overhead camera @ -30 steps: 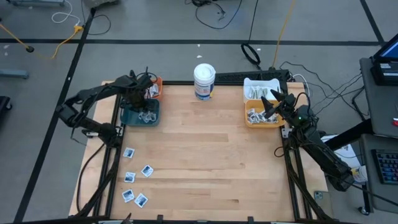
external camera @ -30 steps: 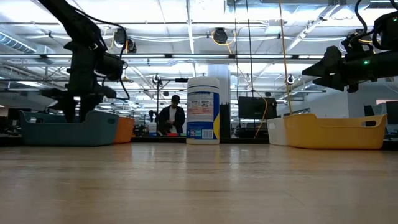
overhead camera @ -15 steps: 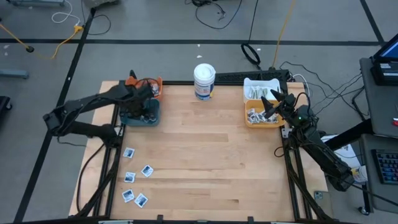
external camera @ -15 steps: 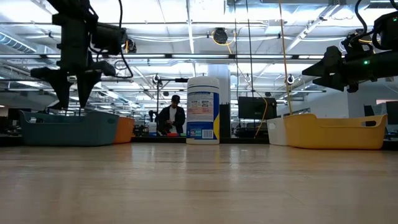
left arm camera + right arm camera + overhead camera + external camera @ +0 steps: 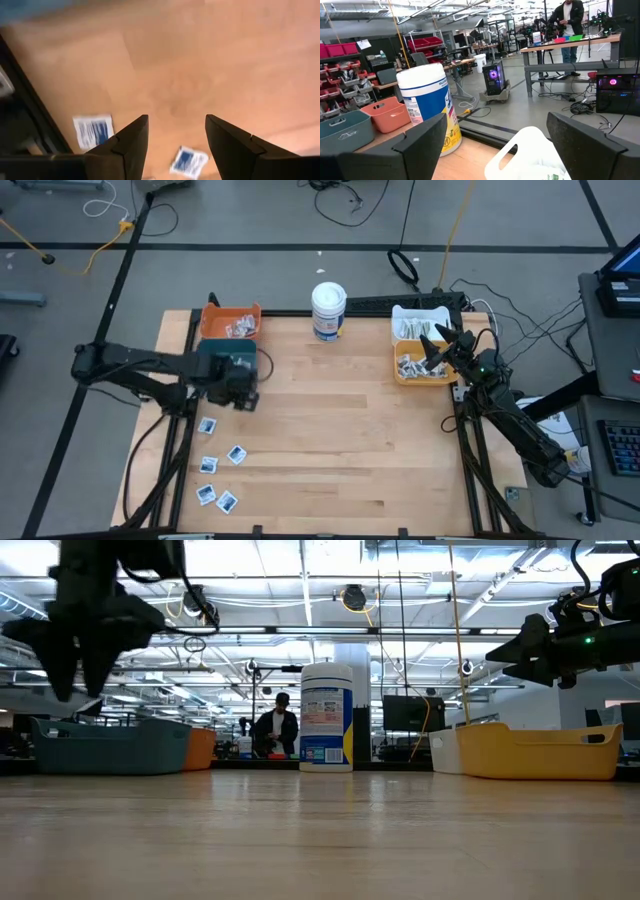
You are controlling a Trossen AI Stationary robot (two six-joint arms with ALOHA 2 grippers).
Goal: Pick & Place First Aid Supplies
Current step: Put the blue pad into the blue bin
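Note:
Several white-and-blue square packets [image 5: 207,425] of the first aid supplies lie flat on the wooden table near its front left corner. Two show in the left wrist view: one [image 5: 92,131] and another [image 5: 189,161]. My left gripper [image 5: 238,392] hangs open and empty, pointing down above bare table just near of the teal bin [image 5: 218,352] and far of the packets. It also shows in the low view [image 5: 82,680] and its wrist view [image 5: 176,125]. My right gripper [image 5: 437,346] waits open and level above the yellow bin [image 5: 418,370], also in the low view [image 5: 520,645].
An orange bin [image 5: 232,323] holding packets stands behind the teal one. A tall white tub [image 5: 328,310] stands at the far middle. A white bin [image 5: 418,323] sits behind the yellow bin, and both hold wrapped strips. A person [image 5: 275,730] stands in the room beyond.
My left gripper has risen out of the teal bin and swung toward the table's near edge. It now hangs over bare wood beside the bin. No packet has moved.

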